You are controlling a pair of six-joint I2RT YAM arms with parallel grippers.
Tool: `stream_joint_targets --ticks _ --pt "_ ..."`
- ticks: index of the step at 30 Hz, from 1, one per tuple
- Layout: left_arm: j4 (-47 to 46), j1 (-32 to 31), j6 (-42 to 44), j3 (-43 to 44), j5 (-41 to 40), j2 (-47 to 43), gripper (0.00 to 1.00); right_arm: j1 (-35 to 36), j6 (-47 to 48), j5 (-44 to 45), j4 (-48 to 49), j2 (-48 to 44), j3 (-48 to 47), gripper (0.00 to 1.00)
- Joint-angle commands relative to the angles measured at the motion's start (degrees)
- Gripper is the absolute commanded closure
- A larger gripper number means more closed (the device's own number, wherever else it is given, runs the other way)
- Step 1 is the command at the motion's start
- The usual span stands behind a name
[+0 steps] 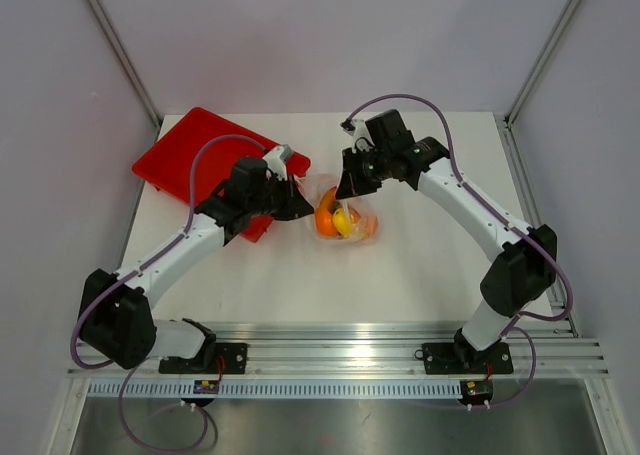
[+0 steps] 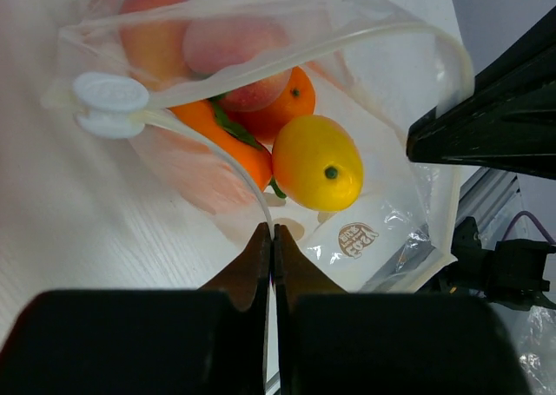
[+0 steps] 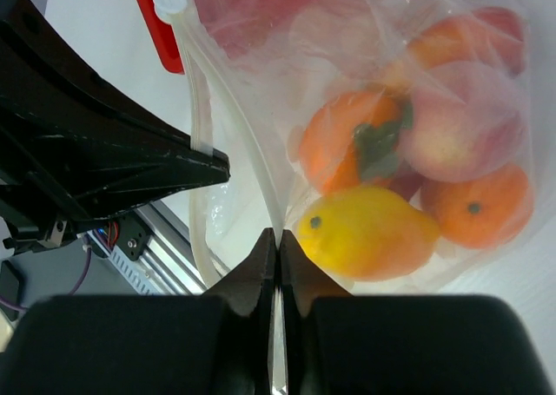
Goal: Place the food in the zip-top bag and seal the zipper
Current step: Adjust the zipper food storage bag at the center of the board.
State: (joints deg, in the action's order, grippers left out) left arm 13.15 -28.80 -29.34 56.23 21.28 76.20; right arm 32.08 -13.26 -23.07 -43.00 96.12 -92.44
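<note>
While both arms are hovering over the middle of the table [image 1: 420, 265], I'm seeing the zip-top bag [image 1: 362, 215] lying right between the two claws, just beside the red tray [image 1: 195, 155]. The left gripper [image 2: 273, 247] is pinching one lip of the zipper [image 2: 287, 52], fingers pressed tight together, and the right gripper [image 3: 278, 252] is clamping the other lip the same way. The mouth is gaping open between them.

The food [image 2: 317, 162] is sitting inside the bag: orange balls [image 3: 473, 206], a pale pink ball [image 3: 452, 126], a yellow oval [image 3: 369, 234]. The plastic's looking clear and crinkly, with a white slider tab [image 2: 109, 104] sitting at one end.
</note>
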Motion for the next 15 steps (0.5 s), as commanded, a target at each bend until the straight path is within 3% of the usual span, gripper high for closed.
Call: stream_joint_targets --ticks 1,10,15 --pt "-4.4 -0.2 -2.1 2.7 2.1 -2.2 1.0 -0.3 1.4 0.9 -2.3 -2.8 -2.7 0.92" --pt "-8.3 -0.2 -5.5 2.0 3.6 -2.8 1.0 -0.3 2.3 2.3 -4.1 -5.5 -1.6 0.72" --pt "-9.8 -0.2 -7.5 2.1 4.0 -2.5 1.0 -0.3 3.7 2.6 -5.2 -6.5 -2.2 0.55"
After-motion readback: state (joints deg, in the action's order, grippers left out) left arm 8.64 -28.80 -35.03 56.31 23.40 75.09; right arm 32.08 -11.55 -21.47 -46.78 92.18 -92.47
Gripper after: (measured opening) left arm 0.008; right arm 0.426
